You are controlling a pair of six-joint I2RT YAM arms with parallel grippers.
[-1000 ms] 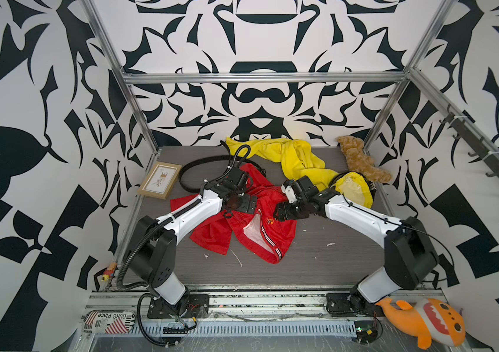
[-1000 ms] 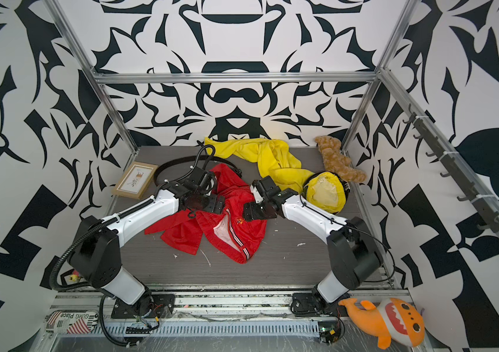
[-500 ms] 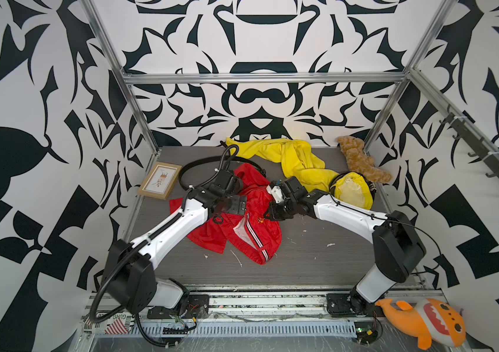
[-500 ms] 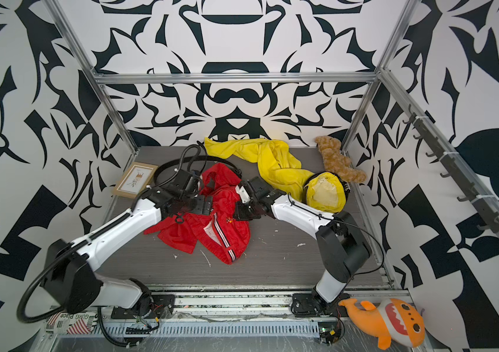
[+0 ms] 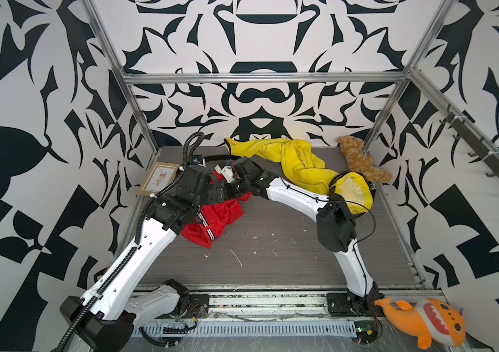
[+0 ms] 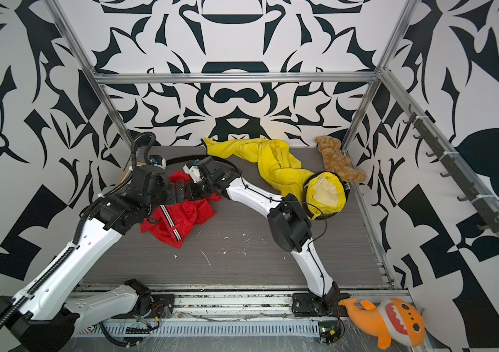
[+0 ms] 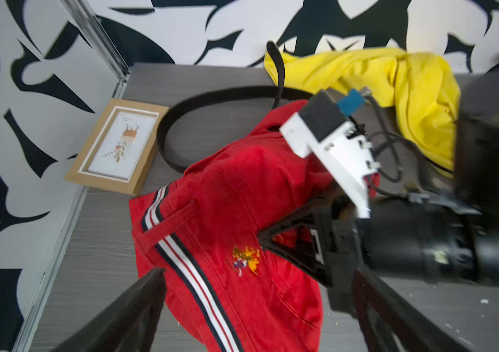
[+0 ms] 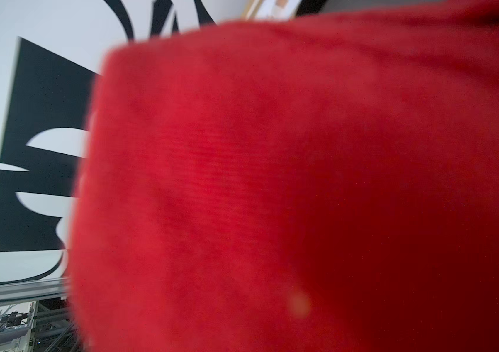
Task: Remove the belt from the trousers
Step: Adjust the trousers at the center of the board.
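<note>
Both arms are in over the red trousers (image 5: pixel 211 222), mid-left on the table (image 5: pixel 272 262)! The left arm (image 5: pixel 147 243) reaches far from near left, left gripper (image 7: pixel 259 272) hovering above the cloth, fingers spread wide. The right arm (image 5: pixel 294 195) bends leftward, right gripper (image 7: pixel 262 239) clamped on red fabric. The belt (image 7: pixel 178 122) curves just beyond, on the far side.

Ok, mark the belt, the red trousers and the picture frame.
belt (image 7: pixel 221 91), left wrist view, on the strap's curved stretch behind the red cloth.
red trousers (image 7: pixel 236 213), left wrist view, on the plain cloth beside the striped trim.
picture frame (image 7: pixel 118 143), left wrist view, on the print inside the wooden border.
</note>
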